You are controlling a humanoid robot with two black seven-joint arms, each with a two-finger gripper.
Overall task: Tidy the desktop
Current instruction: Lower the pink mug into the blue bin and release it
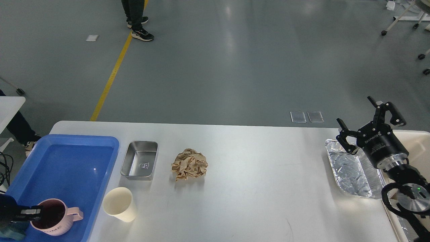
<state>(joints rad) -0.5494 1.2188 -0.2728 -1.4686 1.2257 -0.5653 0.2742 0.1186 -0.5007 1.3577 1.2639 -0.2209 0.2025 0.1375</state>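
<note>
Two grippers are in play over the desktop (262,188), the wide grey-white top filling the lower half of the head view. The left gripper (32,212) sits at the bottom-left corner, its fingers pinched on the rim of the one pink mug (55,217), which stands upright in the near corner of the single blue tray (67,158). The grip looks closed on the rim, though the fingertips are partly dark against the mug's inside. Over on the right, the right gripper (364,117) hangs above the table's edge with its fingers spread wide and nothing between them. Under it lies one crinkled foil tray (346,169), and a beige bin (416,144) shows behind the arm. Count the loose items in the middle: one steel pan (140,164) just beside the blue tray, one cream paper cup (120,204) near it, one ball of crumpled brown paper (189,164). Two people's legs (136,16) stand on the floor beyond.
</note>
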